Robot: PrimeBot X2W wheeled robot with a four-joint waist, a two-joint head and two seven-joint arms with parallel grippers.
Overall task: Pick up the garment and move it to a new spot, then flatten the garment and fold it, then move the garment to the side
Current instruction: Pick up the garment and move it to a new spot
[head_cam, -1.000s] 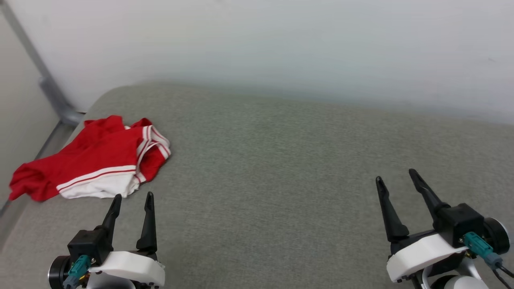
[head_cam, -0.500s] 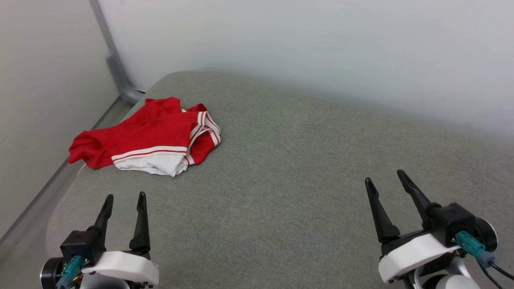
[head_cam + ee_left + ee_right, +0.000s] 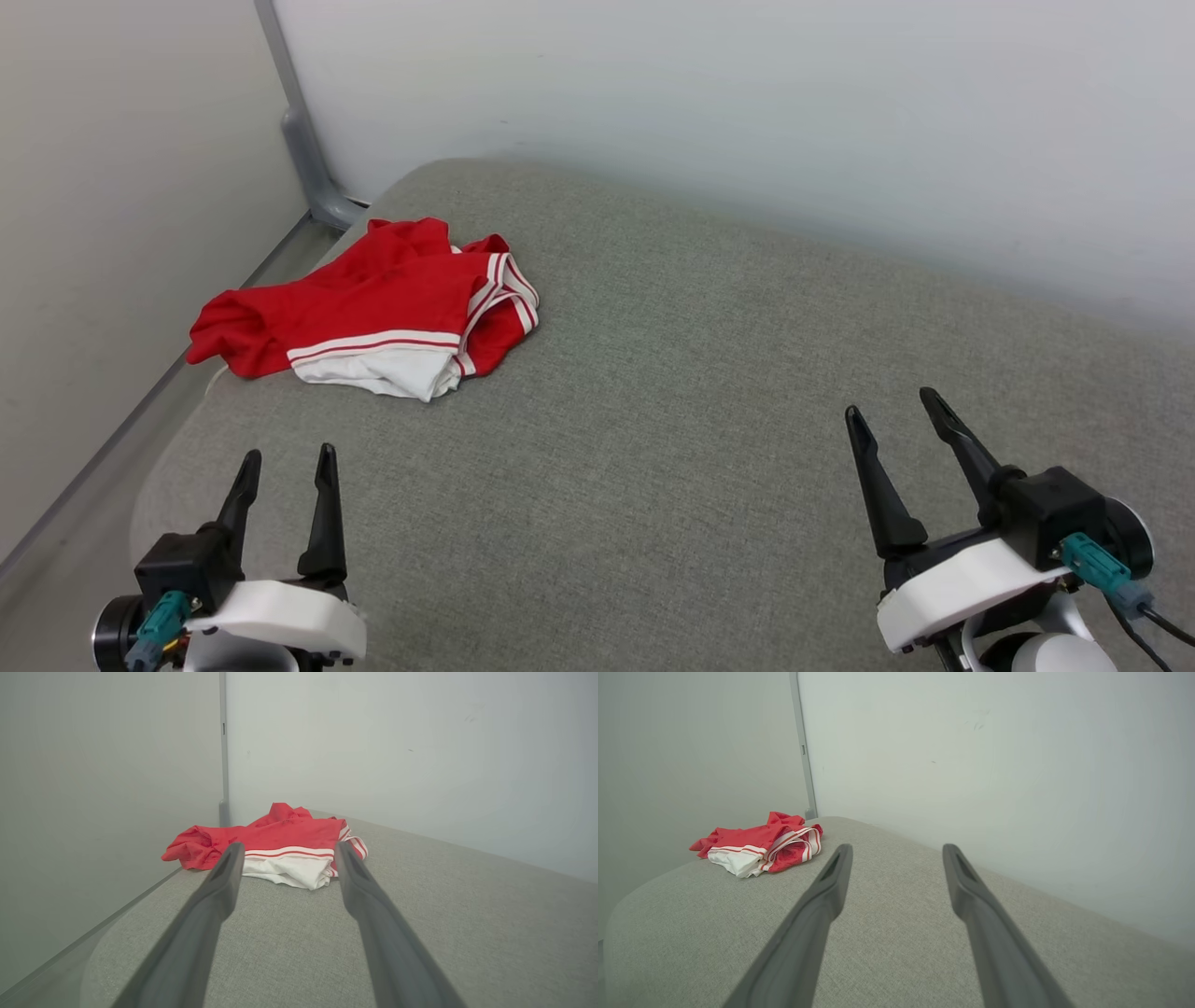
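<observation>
The garment (image 3: 373,308) is a bright red shirt with white sleeve ends and striped trim, lying crumpled at the far left corner of a grey padded surface (image 3: 700,392). My left gripper (image 3: 288,455) hovers open at the lower left, short of the garment, with nothing between its fingers. In the left wrist view the garment (image 3: 280,844) lies straight ahead beyond the open left gripper (image 3: 287,847). My right gripper (image 3: 892,401) stands open at the lower right, far from the cloth. The right wrist view has the garment (image 3: 761,844) well left of the open right gripper (image 3: 896,847).
Pale walls meet at a grey corner post (image 3: 303,140) just behind the garment. The padded surface's rounded left edge (image 3: 177,439) drops off beside a wall, close to the garment's red sleeve.
The head camera has turned left, so the whole picture has slid right. Both grippers stay open and the garment lies as before.
</observation>
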